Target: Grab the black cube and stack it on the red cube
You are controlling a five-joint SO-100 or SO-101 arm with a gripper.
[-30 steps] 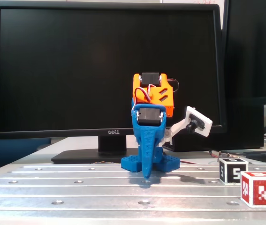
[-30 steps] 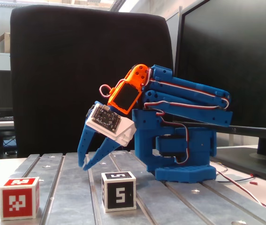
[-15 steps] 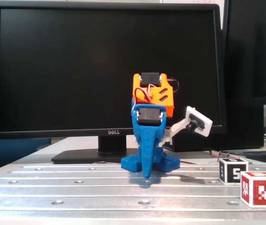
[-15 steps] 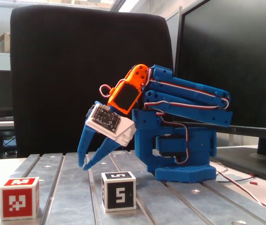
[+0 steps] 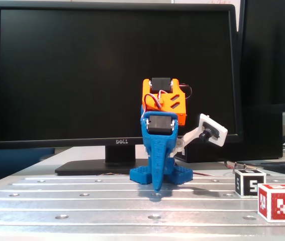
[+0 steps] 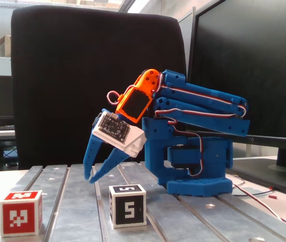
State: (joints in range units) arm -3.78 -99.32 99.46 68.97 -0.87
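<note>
The black cube (image 5: pixel 249 183), white-edged with a white "5", sits on the metal table at the right; in the other fixed view (image 6: pixel 127 205) it is in front of the arm. The red cube (image 5: pixel 279 202) with a white pixel pattern stands just beside it, nearer the camera; in the other fixed view (image 6: pixel 20 212) it is at the far left. My blue gripper (image 5: pixel 156 187) points down at the table from the folded arm. In the side-on fixed view (image 6: pixel 91 179) its fingertips meet, empty, a short way behind the black cube.
A Dell monitor (image 5: pixel 117 75) stands close behind the arm's blue base (image 6: pixel 198 181). A black chair back (image 6: pixel 82 65) fills the background. Cables (image 6: pixel 264 196) lie on the table at the right. The table (image 5: pixel 82 206) is slotted metal with bolt holes.
</note>
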